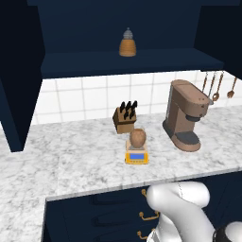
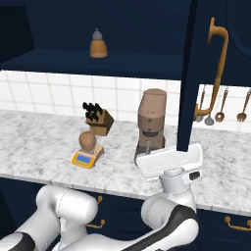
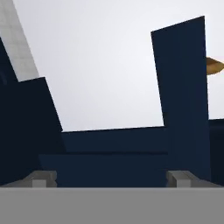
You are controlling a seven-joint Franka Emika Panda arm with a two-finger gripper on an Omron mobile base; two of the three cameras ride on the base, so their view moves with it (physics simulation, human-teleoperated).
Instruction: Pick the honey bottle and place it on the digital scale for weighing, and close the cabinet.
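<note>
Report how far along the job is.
Done: the honey bottle sits on the digital scale. In hand: the gripper, open and empty, points up at the cabinet by its open right door. Left: closing both doors.

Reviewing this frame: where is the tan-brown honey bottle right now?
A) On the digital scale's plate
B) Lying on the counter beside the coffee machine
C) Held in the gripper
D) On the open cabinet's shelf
A: the honey bottle stands upright on the digital scale in front of the knife block; the bottle on the cabinet shelf is the smaller orange ridged one.
</note>
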